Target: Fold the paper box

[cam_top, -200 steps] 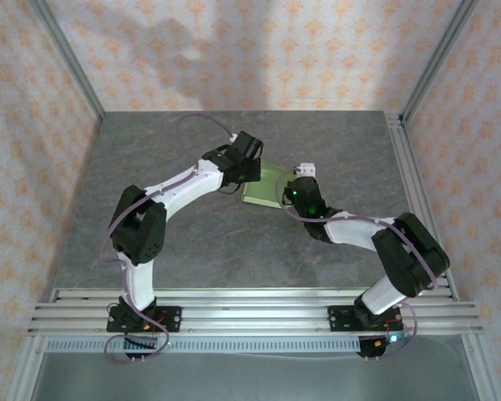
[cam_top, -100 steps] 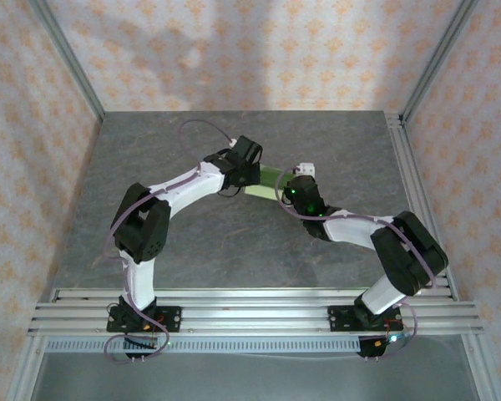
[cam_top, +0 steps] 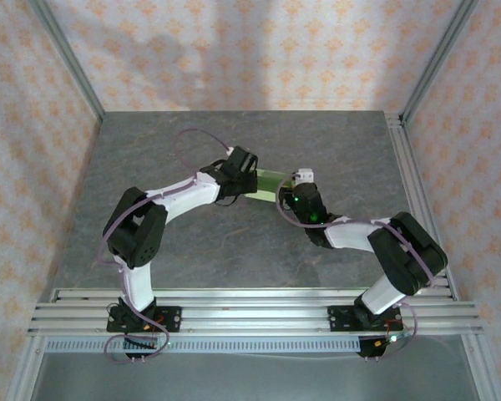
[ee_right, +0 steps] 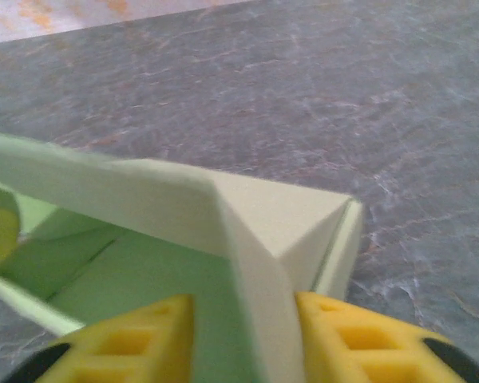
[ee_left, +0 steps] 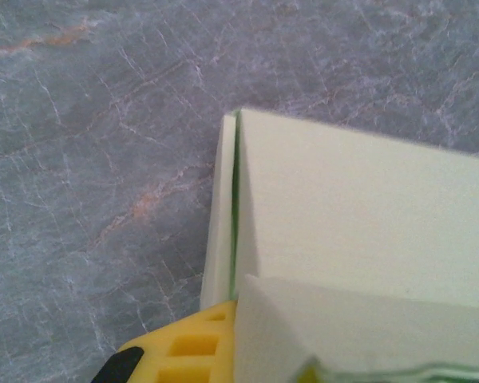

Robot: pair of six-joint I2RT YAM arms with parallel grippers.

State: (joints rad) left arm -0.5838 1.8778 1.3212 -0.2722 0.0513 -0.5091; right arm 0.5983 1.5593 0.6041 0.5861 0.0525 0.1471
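The pale light-green thin-card paper box (cam_top: 270, 178), partly folded with walls raised, sits near the middle of the grey marbled table (cam_top: 150, 150), directly between the two grippers. The left gripper (cam_top: 247, 179) is clamped on the box's left wall. The right gripper (cam_top: 285, 187) has its yellow fingers (ee_right: 367, 335) parted, straddling a folded corner wall.

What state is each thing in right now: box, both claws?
paper box: partly folded, walls raised, top not closed.
left claw: shut on a wall of the box.
right claw: open, straddling a folded corner wall of the box.
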